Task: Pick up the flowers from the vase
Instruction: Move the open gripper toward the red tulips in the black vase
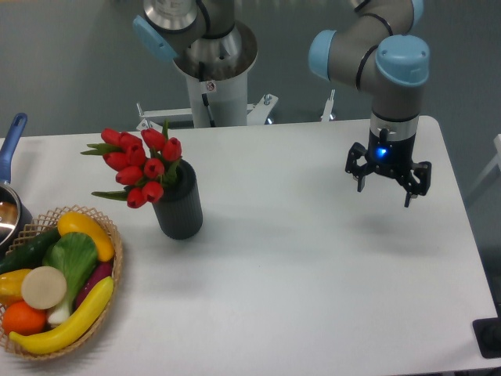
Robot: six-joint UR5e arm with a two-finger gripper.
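Note:
The flowers (139,163), a bunch of red tulip buds with green leaves, stand in the vase (179,205), a dark ribbed cylinder left of the table's middle. The bunch leans to the left over the vase's mouth. My gripper (384,192) hangs above the right part of the table, far to the right of the vase. Its fingers (408,196) point down, spread apart, with nothing between them.
A woven wicker basket (115,235) with toy vegetables and fruit sits at the front left corner. A pot with a blue handle (12,141) is at the left edge. The arm's base column (215,86) stands behind the table's far edge.

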